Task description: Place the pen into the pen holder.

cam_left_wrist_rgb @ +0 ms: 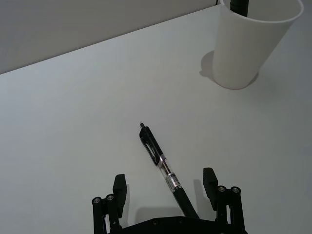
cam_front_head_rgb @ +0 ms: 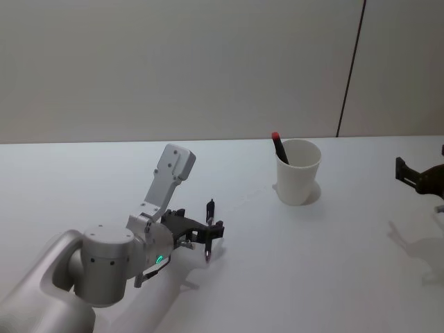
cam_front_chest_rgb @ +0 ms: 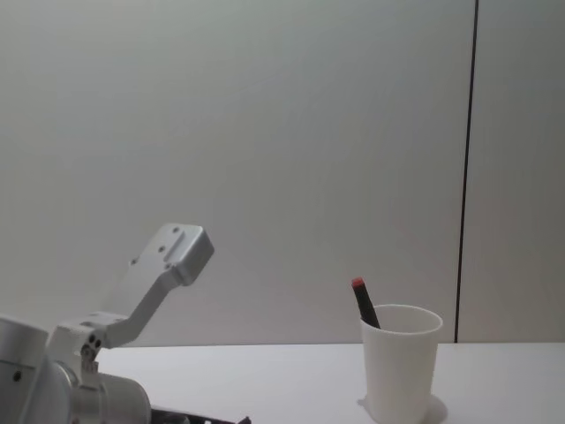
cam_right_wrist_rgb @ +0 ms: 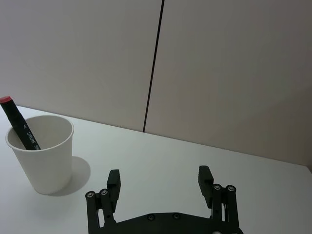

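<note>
Black pen point(cam_left_wrist_rgb: 157, 153) lies flat on the bench point(cam_left_wrist_rgb: 73, 122) between the spread fingers of the left hand point(cam_left_wrist_rgb: 165, 186), long axis along its reach, pen holder point(cam_left_wrist_rgb: 243, 44) well apart rightward; right hand point(cam_right_wrist_rgb: 160, 179), spread, parked far from the pen.

Legible white lettering on red-tipped pen point(cam_right_wrist_rgb: 22, 130)

light's coming in soft and even from overhead, so the white table point(cam_front_head_rgb: 83, 180) is looking bright without any hot glare. the pen holder point(cam_front_head_rgb: 298, 172) is throwing a faint, fuzzy-edged shadow onto the surface beside its base, and the left gripper point(cam_front_head_rgb: 209, 232) is casting a pale one under itself toward the near side. the wall point(cam_front_head_rgb: 173, 69) is sitting dimmer and grey, and a tiny green light point(cam_front_head_rgb: 159, 261) is glowing just behind that gripper.
</note>
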`<state>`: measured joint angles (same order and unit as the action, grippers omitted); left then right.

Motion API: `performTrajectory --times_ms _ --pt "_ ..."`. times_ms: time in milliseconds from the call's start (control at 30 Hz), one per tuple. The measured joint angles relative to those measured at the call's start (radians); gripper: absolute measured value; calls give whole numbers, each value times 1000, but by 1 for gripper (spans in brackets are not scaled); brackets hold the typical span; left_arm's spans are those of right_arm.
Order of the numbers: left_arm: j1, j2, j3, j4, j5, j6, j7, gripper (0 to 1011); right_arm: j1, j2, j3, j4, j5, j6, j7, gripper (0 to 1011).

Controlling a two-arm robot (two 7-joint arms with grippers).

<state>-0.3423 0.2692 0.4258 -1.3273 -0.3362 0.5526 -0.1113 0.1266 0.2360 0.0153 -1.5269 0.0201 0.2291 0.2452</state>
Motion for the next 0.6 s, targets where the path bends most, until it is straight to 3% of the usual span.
performTrajectory --times_ms 600 --pt "-33 -32 17 57 62 30 -7 1003 0 0 0 0 0 0 0 1001"
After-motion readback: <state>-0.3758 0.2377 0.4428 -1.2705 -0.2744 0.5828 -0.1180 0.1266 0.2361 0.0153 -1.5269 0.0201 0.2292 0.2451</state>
